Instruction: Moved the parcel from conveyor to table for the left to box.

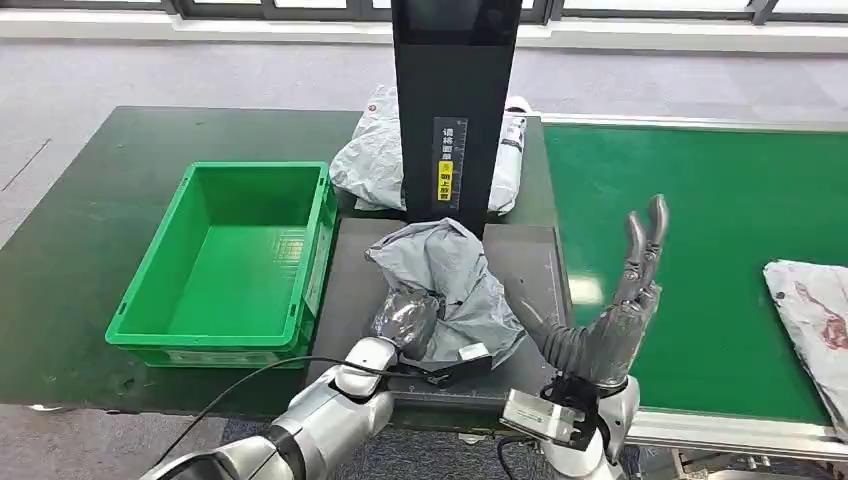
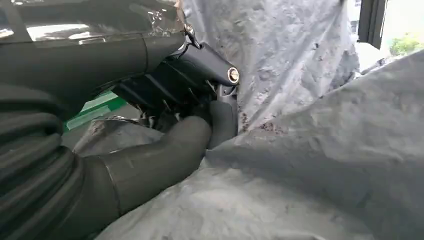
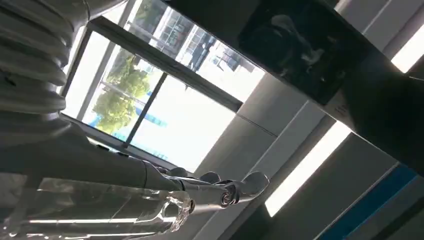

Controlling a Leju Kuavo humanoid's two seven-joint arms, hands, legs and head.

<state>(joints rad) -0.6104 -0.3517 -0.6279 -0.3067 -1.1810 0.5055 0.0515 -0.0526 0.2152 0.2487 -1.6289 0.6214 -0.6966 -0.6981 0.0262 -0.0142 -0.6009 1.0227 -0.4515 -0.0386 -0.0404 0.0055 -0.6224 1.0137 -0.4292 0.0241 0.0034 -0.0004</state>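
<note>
- Head view has the grey parcel lying crumpled on the dark platform at the foot of the black scanner post, just beside the green box on the bench.
- The left hand is on the near edge of that parcel; in the left wrist view its thumb and dark fingers are closed over a fold of the bag, so I'd say it is holding it.
- The right hand is raised over the edge of the green conveyor, fingers spread and pointing up, holding nothing.
- A soft plastic mailer, by the look: wrinkled, slack, probably light, with no stiff edge. It will sag and drape when raised, and the film looks slick, so a shallow pinch could slide off.
- Best hold, to my eye, is a bunched fold near the middle of the bag, not a loose corner, so the contents hang under the hand.
- Another pale parcel waits on the conveyor, well apart on the right, and more bags lie behind the post.
</note>
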